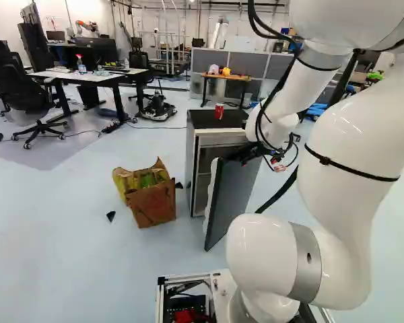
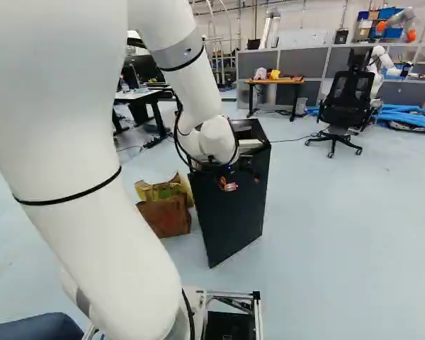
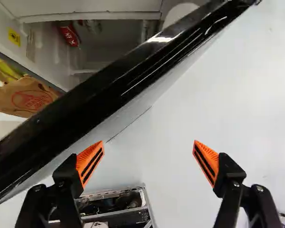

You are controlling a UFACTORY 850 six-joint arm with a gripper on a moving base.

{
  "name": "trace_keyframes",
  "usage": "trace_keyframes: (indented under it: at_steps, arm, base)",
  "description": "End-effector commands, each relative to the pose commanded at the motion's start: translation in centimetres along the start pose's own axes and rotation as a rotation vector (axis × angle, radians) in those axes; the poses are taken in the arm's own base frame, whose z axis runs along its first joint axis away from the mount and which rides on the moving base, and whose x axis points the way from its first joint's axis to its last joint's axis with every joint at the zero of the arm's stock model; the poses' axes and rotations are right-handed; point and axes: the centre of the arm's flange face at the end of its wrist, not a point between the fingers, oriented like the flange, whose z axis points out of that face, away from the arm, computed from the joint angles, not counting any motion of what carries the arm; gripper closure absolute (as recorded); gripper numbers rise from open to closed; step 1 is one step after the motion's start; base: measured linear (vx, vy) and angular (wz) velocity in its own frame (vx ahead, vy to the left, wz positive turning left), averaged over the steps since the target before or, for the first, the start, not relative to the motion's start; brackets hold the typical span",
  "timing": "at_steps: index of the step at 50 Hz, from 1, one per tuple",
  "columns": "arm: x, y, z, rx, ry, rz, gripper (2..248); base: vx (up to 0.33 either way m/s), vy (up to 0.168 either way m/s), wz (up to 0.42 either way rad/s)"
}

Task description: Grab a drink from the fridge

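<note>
Our own white arm [image 1: 353, 155] sat closest, big at the right of the left base view and across the left of the right base view. It reached out to a small fridge [image 1: 219, 120], and our black gripper [image 1: 241, 156] was up by the top of the dark fridge door [image 1: 237, 195], which stood swung open.

Going by the wrist view, we had the two fingers wide apart, orange pads [image 3: 90, 164] facing each other, pale floor [image 3: 152, 147] showing between them. The door's glossy black edge ran at a slant just ahead of them.

Drink-wise, we could see a red can [image 3: 70, 35] with white lettering inside the fridge, past that door edge, tilted. We also had another red can [image 1: 219, 111] standing upright on top of the fridge.

Beside the fridge, on the floor, was a brown paper bag [image 1: 153, 204] with yellow and green stuff in it. Behind the fridge we had a wooden-topped table [image 2: 275, 81], well apart from it.
</note>
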Motion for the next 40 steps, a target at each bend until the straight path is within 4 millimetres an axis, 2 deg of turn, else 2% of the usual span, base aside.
trace_keyframes:
  at_steps: [40]
  arm:
    - [1.4, -2.8, 0.1, 0.033, 0.029, -0.123, 3]
  base:
    - [0.000, 0.000, 0.000]
